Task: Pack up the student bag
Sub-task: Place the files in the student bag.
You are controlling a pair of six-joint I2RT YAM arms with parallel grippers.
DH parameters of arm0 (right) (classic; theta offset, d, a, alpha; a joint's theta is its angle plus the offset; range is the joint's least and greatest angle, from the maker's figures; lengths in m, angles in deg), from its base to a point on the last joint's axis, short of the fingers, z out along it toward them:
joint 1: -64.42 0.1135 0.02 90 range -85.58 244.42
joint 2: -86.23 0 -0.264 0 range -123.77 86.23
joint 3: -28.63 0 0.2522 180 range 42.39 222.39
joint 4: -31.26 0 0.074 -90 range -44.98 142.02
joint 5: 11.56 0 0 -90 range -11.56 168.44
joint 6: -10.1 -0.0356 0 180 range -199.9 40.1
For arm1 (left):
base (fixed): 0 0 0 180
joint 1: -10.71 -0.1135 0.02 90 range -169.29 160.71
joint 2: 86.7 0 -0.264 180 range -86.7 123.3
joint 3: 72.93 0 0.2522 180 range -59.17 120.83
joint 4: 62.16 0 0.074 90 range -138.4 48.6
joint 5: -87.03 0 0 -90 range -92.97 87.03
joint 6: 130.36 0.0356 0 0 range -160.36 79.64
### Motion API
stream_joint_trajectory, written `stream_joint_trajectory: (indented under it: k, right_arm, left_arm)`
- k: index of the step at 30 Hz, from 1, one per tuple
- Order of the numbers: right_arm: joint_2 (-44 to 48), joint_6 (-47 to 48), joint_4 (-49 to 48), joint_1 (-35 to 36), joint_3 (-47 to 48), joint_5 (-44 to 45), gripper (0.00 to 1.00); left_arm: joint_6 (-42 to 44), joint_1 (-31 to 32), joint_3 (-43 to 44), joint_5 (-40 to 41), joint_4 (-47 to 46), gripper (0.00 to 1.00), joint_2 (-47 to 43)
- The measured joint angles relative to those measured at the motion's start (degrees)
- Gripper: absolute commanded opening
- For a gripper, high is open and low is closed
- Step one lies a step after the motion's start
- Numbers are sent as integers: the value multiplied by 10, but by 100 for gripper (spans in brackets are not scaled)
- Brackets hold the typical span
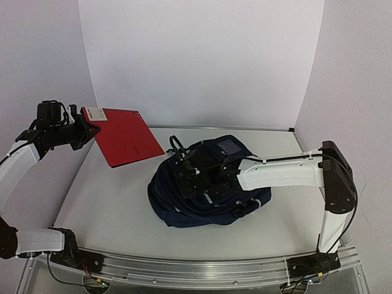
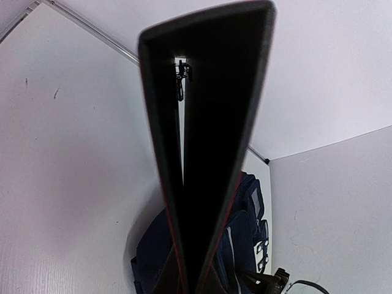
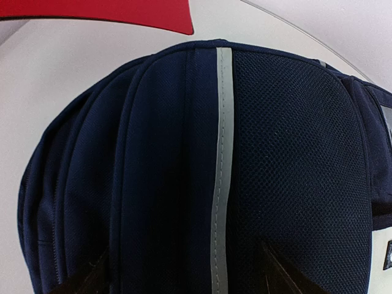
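I hold a red binder point(image 1: 125, 138) by one corner with my left tool point(image 1: 79, 131), which is closed on it, at the far left side of the surface point(image 1: 110, 202). In the left wrist view I see the binder edge-on, and behind it a part of the bag. The bag point(image 1: 171, 205) lies in the middle of the surface, on its side I think, with the grey stripe point(image 3: 222, 153) running across the navy fabric. My right tool point(image 1: 197, 179) is directly over the bag. Its fingertips point(image 3: 278, 269) stand wide apart at the lower edge of the right wrist view, so this tool is open, and I see no fabric pinched between them. I judge that the step in hand is to prepare the bag for the binder: the right tool must find the opening and hold it wide while the left one brings the binder. The next move asks for a grip on the edge of the main compartment or on its zip. From these views I cannot see any open compartment, only closed fabric and seams. Also I cannot tell whether anything is already inside the bag. The binder is wide and stiff, so I think the mouth must be opened fully before the binder can slide in.
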Motion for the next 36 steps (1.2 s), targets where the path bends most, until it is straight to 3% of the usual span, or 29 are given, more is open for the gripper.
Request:
stream_joint_trajectory:
  k: [2,4,7,10,11,21,31,36]
  right_arm:
    - [-16,1,10,4,14,15,78]
    - [-22,3,21,10,28,29,72]
    - [-41,1,42,19,55,57,44]
    - [-70,-6,53,27,81,92,6]
    - [-75,-12,55,31,86,107,2]
    - [-56,-63,100,30,116,152,0]
    - [65,-96,135,-125,180,17,0]
    - [66,-106,147,-139,188,-17,0]
  left_arm:
    - [8,0,-3,9,12,0,-8]
    - [12,0,-3,17,21,0,-14]
    - [18,0,-4,21,30,0,-18]
    - [22,0,-7,21,38,0,-20]
    - [23,0,-8,21,40,0,-22]
    - [23,0,-12,4,78,0,-75]
    - [5,-1,-11,-105,88,0,-131]
    - [-2,-1,-10,-127,113,0,-150]
